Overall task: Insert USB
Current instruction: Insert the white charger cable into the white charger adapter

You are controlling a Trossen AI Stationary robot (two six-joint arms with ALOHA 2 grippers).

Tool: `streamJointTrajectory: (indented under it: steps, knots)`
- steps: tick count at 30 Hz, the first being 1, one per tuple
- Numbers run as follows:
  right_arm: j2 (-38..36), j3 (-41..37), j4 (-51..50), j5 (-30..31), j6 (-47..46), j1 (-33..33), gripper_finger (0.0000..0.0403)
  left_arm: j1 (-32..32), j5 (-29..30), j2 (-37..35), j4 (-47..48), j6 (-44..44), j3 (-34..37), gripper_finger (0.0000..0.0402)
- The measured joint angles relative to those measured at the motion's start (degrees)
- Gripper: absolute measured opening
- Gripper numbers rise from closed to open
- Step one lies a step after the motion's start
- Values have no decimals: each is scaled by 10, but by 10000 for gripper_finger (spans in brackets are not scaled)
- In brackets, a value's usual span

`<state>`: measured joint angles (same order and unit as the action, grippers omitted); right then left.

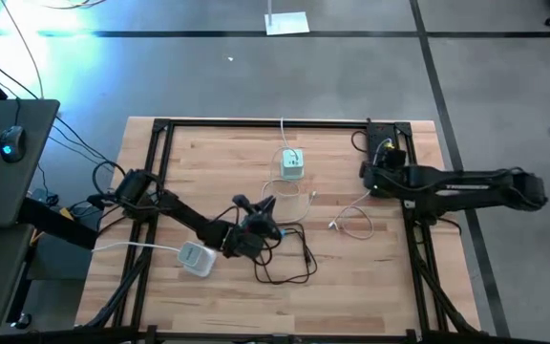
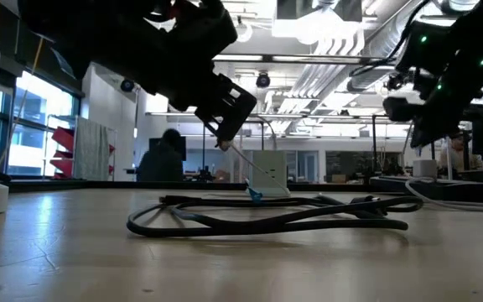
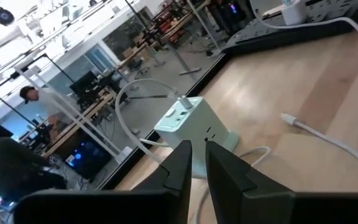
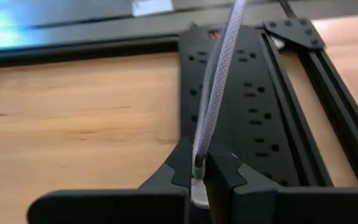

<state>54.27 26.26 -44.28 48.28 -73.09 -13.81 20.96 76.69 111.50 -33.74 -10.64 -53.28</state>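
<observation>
The left pincer [image 1: 261, 222] sits mid-frame in the high view, just below the pale green charger block [image 1: 292, 164]. Its fingers are nearly together, and from the low view it looks like a thin white cable [image 2: 246, 159] comes out of the tip, though I can't tell for sure what it's pinching.

The right pincer [image 4: 199, 163] is clenched on a braided white cable [image 4: 219, 81], over at the right side of the high view above a black power strip [image 4: 241, 106].

Handling-wise, these cords are light and floppy, so I'd grab right at the stiff plug, not the cord. Otherwise the tip will just wander.

A loose white USB lead [image 1: 349, 222] lies on the bench [image 1: 208, 153] right of centre. A black cable [image 2: 267, 216] is coiled in the middle.

The charger's ports are plain to see in the left wrist view, but the left plug itself is hidden behind the fingers.
</observation>
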Motion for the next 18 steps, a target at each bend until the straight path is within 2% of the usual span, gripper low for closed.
streamJointTrajectory:
  steps: [10,18]
  knots:
    - [15,2,0,0,-30,-4,0,6,-1,0,0,-4,0,25]
    - [16,32,-69,-13,-30,-5,0,5,-18,0,0,1,0,25]
